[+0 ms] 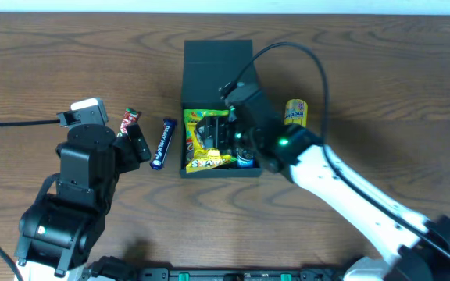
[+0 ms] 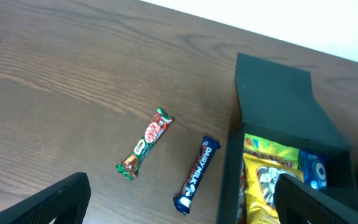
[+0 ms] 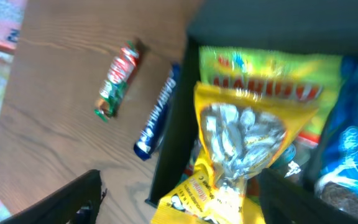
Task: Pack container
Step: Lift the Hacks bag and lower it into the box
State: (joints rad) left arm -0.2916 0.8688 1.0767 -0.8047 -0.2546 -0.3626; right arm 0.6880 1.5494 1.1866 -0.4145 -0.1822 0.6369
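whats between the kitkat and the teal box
A blue Dairy Milk bar lies between the KitKat and the container; the overhead view shows it clearly.

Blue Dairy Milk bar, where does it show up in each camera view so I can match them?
Overhead: the blue Dairy Milk bar lies left of centre, just left of the container.
Left wrist: the bar is bottom centre.
Right wrist: the bar is left of centre, blurred.
Shared landmark: the red-and-green candy bar beside it, away from the container.
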